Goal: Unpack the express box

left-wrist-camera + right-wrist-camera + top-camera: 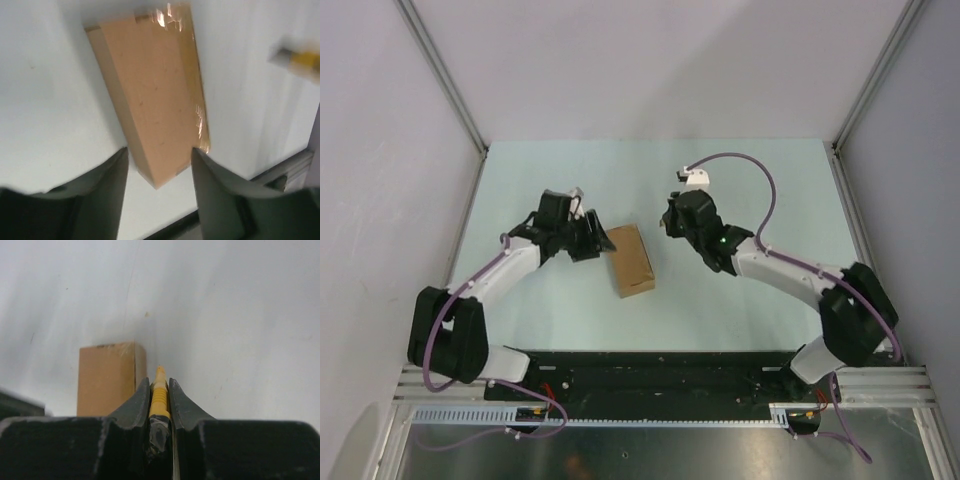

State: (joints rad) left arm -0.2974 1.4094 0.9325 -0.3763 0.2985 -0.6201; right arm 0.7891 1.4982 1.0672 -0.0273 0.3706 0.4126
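item under inspection: small plain brown cardboard express box (630,258), rectangular. it lies flat on the pale green surface (570,310), about midway between the two arms, with its long axis running near to far and slightly skewed. the flap lid is down. a strip of glossy clear tape (200,120) runs along one long edge and catches the light.

left tool (592,238): it stands at the left side of the express box. in the left wrist view its jaws are spread wide, one finger (117,172) on each side of the closest end of the box. that view does not settle whether the pads press on the cardboard. nothing is lifted.

right tool (670,222): it stands just right of the express box, far end, apart from it. in the right wrist view its jaws are closed tight on a yellow utility knife (159,395), with the ribbed yellow body pinched between the fingers and its tip projecting past them. the box end sits just left of the tip. contact between knife and cardboard cannot be determined. the knife also shows blurred at the right edge of the left wrist view.
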